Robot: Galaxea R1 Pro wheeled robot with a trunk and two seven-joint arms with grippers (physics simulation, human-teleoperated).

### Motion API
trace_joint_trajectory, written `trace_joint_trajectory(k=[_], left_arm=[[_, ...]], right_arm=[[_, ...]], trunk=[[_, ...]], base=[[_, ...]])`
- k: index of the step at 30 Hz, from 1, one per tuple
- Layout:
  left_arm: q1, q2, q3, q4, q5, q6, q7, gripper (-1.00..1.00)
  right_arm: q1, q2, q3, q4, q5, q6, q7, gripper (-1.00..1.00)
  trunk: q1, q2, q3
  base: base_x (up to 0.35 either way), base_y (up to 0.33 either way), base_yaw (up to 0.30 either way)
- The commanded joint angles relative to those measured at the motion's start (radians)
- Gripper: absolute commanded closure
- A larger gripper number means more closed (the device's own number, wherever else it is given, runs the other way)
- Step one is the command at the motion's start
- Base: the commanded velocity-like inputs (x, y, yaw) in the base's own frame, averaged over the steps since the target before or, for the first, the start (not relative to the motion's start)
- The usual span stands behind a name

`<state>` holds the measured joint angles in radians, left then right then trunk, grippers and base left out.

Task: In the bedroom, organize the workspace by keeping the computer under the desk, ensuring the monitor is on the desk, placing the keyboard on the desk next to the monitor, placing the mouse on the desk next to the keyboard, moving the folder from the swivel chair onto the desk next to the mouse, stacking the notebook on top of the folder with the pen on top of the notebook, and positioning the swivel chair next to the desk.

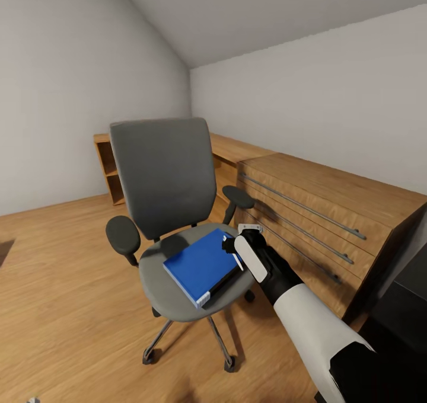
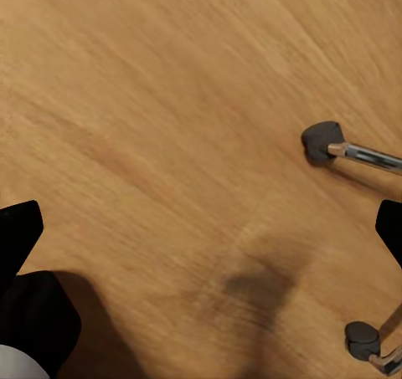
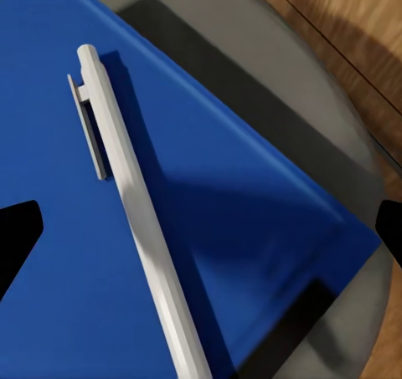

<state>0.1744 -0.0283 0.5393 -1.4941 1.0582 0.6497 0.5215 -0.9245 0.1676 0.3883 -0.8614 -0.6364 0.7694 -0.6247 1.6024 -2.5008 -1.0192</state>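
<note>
The grey swivel chair (image 1: 163,172) stands in the middle of the wood floor, facing me. On its seat lies the blue folder (image 1: 198,264), and a black notebook (image 3: 251,103) sticks out from under it. The white pen (image 3: 138,212) rests on the folder, seen close up in the right wrist view. My right gripper (image 1: 231,249) hovers just above the folder's right side, over the pen. It is open (image 3: 201,245), with a fingertip on each side of the pen and clear of it. My left gripper (image 2: 201,237) is open over bare floor beside the chair's casters (image 2: 321,140).
A low light-wood dresser (image 1: 308,201) runs along the right wall, just behind the chair's right armrest (image 1: 238,197). An open wooden shelf (image 1: 110,166) stands in the far corner. A glossy black surface (image 1: 406,311) shows at the right edge. Open floor lies left of the chair.
</note>
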Motion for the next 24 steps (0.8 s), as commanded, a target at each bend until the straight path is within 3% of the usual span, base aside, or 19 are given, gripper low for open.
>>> trace_joint_trajectory(k=[1,10,16,24], left_arm=[[0.000,0.000,0.001,-0.001,0.011,0.002,0.009,-1.00],[0.001,-0.001,0.012,0.011,0.021,0.000,0.005,-1.00],[0.001,-0.004,0.014,0.014,0.021,-0.001,0.007,-1.00],[0.001,-0.004,0.015,0.015,0.022,-0.001,0.008,-1.00]], right_arm=[[-0.001,0.000,0.003,-0.001,-0.010,0.001,-0.010,-1.00],[-0.001,0.000,0.003,-0.001,-0.011,0.001,-0.010,-1.00],[0.000,0.001,0.004,-0.001,-0.011,0.001,-0.010,-1.00],[0.000,0.001,0.003,-0.001,-0.011,0.001,-0.010,-1.00]], trunk=[[0.000,0.000,-0.001],[0.000,0.000,-0.001],[0.003,-0.002,-0.024],[0.003,-0.002,-0.024]], base=[[0.000,0.000,0.000],[0.000,0.000,0.000],[0.000,0.000,0.000],[0.000,0.000,0.000]])
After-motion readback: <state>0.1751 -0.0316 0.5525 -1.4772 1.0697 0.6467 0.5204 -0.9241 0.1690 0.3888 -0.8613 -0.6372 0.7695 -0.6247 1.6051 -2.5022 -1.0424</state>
